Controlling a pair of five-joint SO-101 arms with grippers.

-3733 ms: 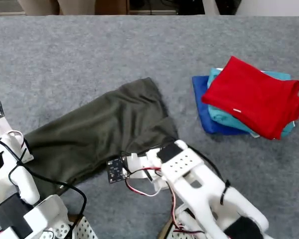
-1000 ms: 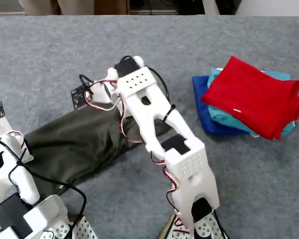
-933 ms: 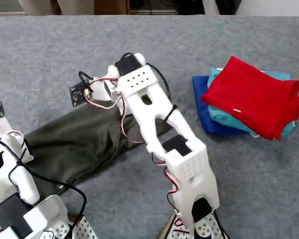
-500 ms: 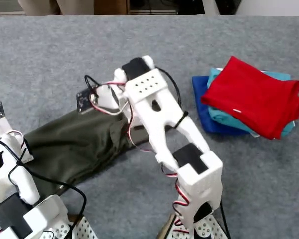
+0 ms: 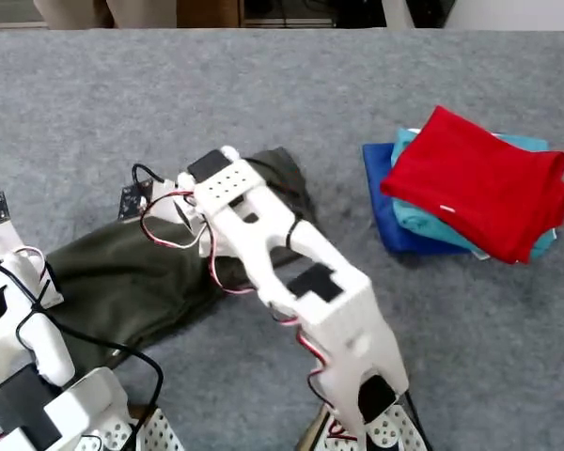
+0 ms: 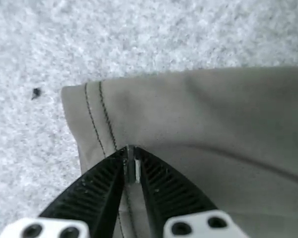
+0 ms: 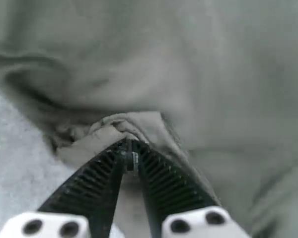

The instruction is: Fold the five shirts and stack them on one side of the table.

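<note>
Jaws tight, olive shirt (image 5: 122, 282) partly covered

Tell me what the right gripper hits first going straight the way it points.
Probably the olive shirt: the right gripper is shut on a bunched fold of it, with more of that cloth lying just ahead.

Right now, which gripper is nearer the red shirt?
Right. The right gripper pinches the olive shirt mid-table, nearer the red shirt; the left gripper rests on its far end.
</note>
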